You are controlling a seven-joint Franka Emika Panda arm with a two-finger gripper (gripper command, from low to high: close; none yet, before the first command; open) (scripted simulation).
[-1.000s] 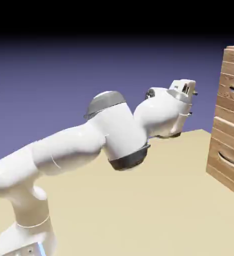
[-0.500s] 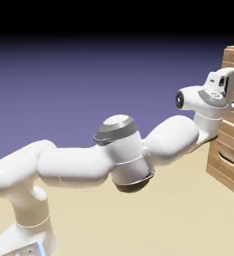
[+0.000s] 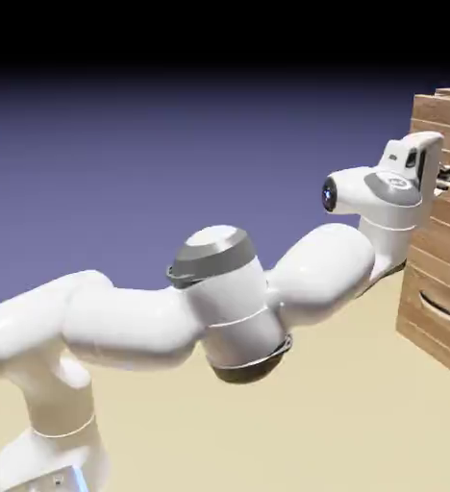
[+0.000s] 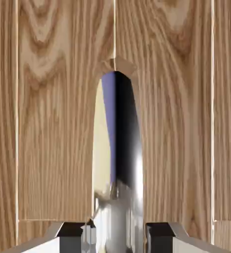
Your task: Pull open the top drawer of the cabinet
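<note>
In the exterior view, your white robot arm (image 3: 234,303) rises from the lower left and reaches to the right, up to the light-brown wooden cabinet (image 3: 440,259). The claw (image 3: 443,179) is at the front of the top drawer (image 3: 444,123), which stands out a little past the drawer below it. The lower drawer (image 3: 436,332), with its curved metal handle (image 3: 444,307), sits flush in the cabinet, lower down and nearer to the pale tabletop (image 3: 219,423). Here the fingertips are small and partly hidden by the hand, so it is difficult to judge their contact from this side.

In the hand view, you can see the brown wood planks of the top drawer's front filling the background. The shiny metal bar handle (image 4: 118,158) runs from the middle down to the bottom edge, between the two dark finger pads (image 4: 159,237). The claw is clamped on this bar handle, with one finger at each side of it.
</note>
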